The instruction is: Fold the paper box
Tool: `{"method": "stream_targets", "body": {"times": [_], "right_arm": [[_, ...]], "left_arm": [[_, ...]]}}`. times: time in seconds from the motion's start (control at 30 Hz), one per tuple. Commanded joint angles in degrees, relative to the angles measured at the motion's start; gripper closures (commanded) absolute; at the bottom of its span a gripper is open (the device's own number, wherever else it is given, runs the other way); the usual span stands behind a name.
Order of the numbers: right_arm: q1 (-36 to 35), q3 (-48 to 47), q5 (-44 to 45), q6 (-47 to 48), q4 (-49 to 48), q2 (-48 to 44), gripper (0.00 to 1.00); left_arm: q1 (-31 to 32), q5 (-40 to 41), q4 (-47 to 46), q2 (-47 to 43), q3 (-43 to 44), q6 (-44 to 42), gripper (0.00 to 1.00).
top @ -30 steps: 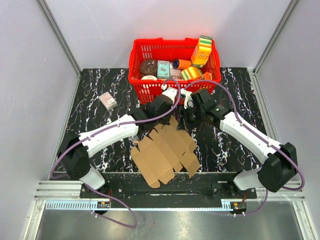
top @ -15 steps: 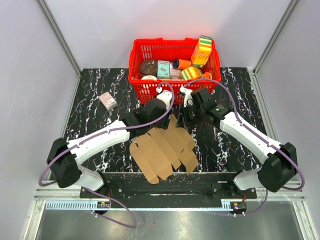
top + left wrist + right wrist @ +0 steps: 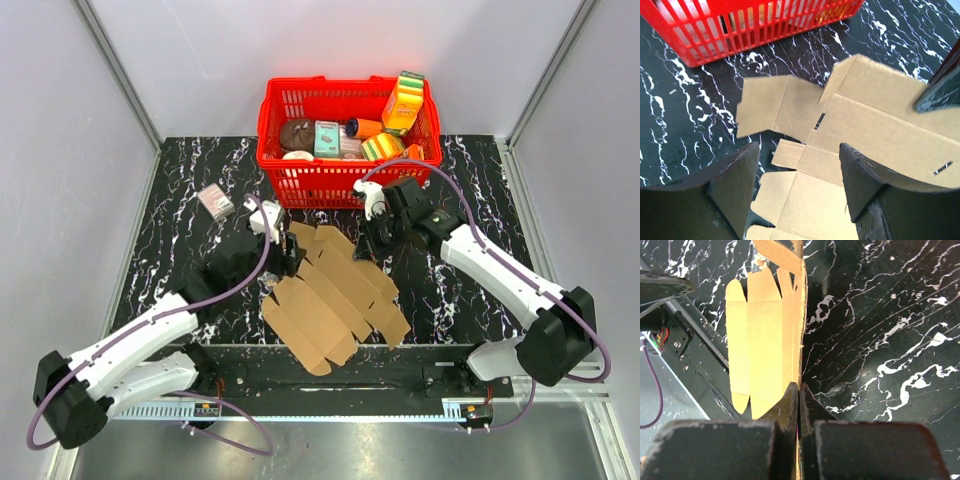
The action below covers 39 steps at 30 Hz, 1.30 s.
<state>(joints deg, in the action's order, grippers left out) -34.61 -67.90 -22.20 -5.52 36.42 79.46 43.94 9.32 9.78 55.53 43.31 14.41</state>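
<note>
The paper box [image 3: 335,300] is a flat brown die-cut sheet lying on the black marble table, with its flaps spread out. My right gripper [image 3: 368,244] is shut on the sheet's far right edge; in the right wrist view the fingers [image 3: 790,402] pinch the cardboard [image 3: 765,340] edge-on. My left gripper [image 3: 283,262] hovers over the sheet's left flaps, open and holding nothing. In the left wrist view the cardboard [image 3: 875,125] lies below and between the spread fingers [image 3: 737,180].
A red basket [image 3: 345,185] full of colourful packages stands just behind the sheet, and its wall [image 3: 715,35] is close to the left gripper. A small pinkish-grey box [image 3: 215,202] lies at the back left. The metal rail [image 3: 330,380] runs along the table's near edge.
My left gripper has opened and pulled back to the left, away from the sheet's far edge by the basket. The sheet has settled flatter and shifted slightly. The right gripper keeps its grip.
</note>
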Motion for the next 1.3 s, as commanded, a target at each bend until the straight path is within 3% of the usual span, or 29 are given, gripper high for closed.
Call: {"method": "stream_targets", "body": {"times": [0.0, 0.2, 0.8, 0.93, 1.1, 1.27], "right_arm": [[-0.5, -1.8, -5.7, 5.2, 1.5, -3.3, 1.0], [-0.4, -3.6, -8.9, 8.6, 5.1, -3.6, 1.0], [-0.5, -5.6, -11.4, 10.1, 8.3, -4.9, 1.0], [-0.5, -5.8, -11.8, 10.0, 8.5, -5.2, 1.0], [-0.5, -5.6, -12.3, 9.5, 8.0, -5.4, 1.0], [-0.5, -5.6, -13.7, 9.5, 8.0, -5.5, 1.0]], "left_arm": [[-1.3, -6.9, -11.9, -6.3, -8.1, 0.2, 0.3], [-1.4, -11.8, -12.9, -6.5, -12.7, -0.2, 0.27], [-2.3, -11.7, -17.6, -7.2, -21.2, 1.0, 0.28], [-2.7, -12.1, -17.9, -6.3, -21.4, 0.7, 0.31], [-2.9, -14.4, -18.4, -6.0, -21.2, 0.6, 0.43], [-2.9, -15.1, -18.7, -4.8, -21.2, 0.3, 0.42]]}}
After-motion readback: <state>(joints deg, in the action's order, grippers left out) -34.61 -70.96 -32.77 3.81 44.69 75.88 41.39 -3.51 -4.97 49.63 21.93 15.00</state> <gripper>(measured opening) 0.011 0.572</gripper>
